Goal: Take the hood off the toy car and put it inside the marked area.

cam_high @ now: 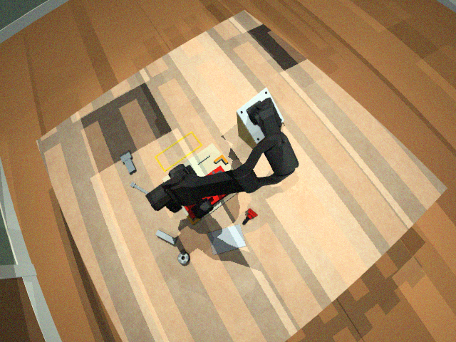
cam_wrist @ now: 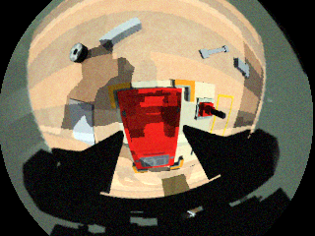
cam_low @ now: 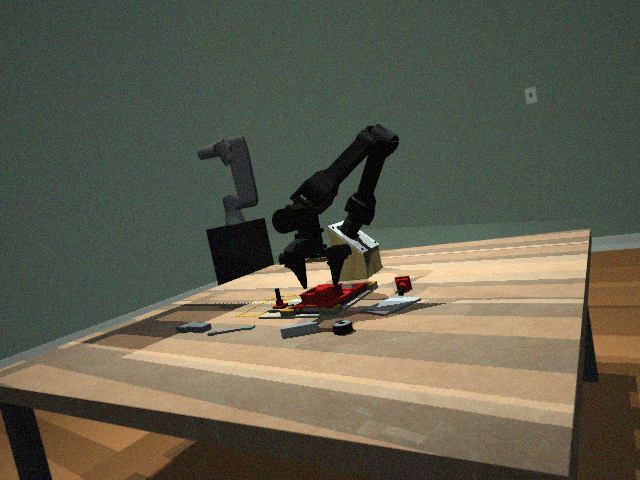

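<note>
With the hand (cam_low: 320,287) (cam_wrist: 154,130) wide and empty above the red hood (cam_low: 321,295) (cam_wrist: 150,112), centre-frame in the wrist view and seemingly still on the car, lower it straight, fingertips evenly astride, before squeezing.

red toy car (cam_high: 219,199) (cam_low: 326,304) (cam_wrist: 152,115) between corner brackets (hood indistinct)
</note>
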Robot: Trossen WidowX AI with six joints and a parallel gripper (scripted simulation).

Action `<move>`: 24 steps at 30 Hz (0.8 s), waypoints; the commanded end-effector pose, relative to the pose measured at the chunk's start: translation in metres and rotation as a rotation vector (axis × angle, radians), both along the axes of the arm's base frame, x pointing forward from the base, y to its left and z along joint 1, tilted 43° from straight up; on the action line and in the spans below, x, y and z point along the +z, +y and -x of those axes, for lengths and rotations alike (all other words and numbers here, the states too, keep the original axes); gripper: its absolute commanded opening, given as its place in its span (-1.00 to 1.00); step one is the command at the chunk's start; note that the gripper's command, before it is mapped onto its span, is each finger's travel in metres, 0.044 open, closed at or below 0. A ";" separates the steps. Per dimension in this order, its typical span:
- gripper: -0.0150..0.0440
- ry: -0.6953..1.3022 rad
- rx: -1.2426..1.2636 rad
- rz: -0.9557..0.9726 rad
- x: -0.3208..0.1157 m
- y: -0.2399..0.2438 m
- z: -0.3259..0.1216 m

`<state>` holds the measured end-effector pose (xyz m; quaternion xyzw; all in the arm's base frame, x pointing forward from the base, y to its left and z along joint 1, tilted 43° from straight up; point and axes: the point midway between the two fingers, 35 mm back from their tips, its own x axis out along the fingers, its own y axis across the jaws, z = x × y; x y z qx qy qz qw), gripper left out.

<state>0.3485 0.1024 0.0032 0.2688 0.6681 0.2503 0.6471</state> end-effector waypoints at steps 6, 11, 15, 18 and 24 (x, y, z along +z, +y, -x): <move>1.00 0.004 0.000 -0.004 -0.003 0.004 0.001; 1.00 0.005 0.000 -0.004 -0.005 0.006 0.001; 1.00 0.005 0.000 -0.004 -0.007 0.007 0.001; 1.00 0.005 0.000 -0.004 -0.008 0.008 0.001; 1.00 0.005 0.000 -0.005 -0.010 0.010 0.001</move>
